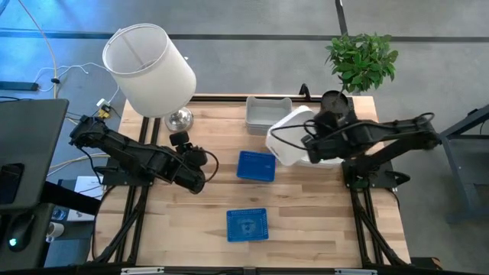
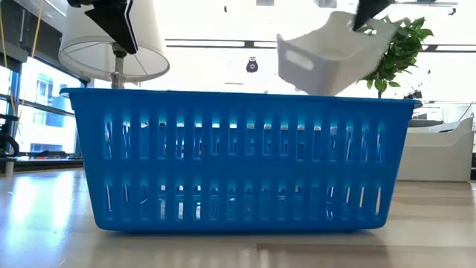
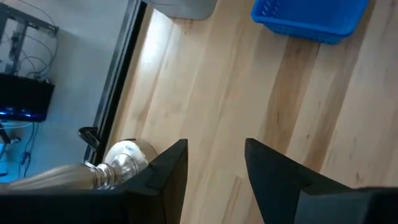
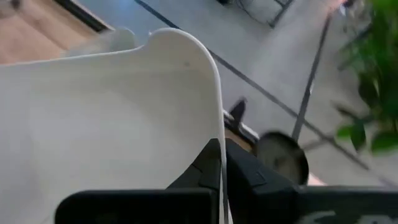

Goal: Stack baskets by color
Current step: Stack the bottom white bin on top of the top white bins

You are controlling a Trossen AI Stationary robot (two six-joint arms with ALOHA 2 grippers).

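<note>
My right gripper [image 1: 308,142] is shut on a white basket [image 1: 289,136], which is raised above the table's far right part and shows tilted in the low view [image 2: 333,50]. A light grey basket [image 1: 267,112] rests on its bottom by the far edge. One blue basket [image 1: 256,166] sits mid-table and another [image 1: 247,224] near the front edge, filling the low view [image 2: 238,160]. My left gripper [image 3: 214,167] hangs open over bare wood at the left [image 1: 195,173], touching nothing. My right gripper pinches the white basket's wall at its rim [image 4: 214,134], next to a rounded corner, with one finger inside the basket and one outside. The fingers come from the table's right side, slanting down. The basket is lifted clear of the table and tilted.
A big white lampshade [image 1: 149,69] on a silver base [image 1: 179,118] stands at the far left. A plant [image 1: 361,59] in a black pot [image 1: 334,101] stands at the far right corner. Bare wood lies between the blue baskets and the left arm.
</note>
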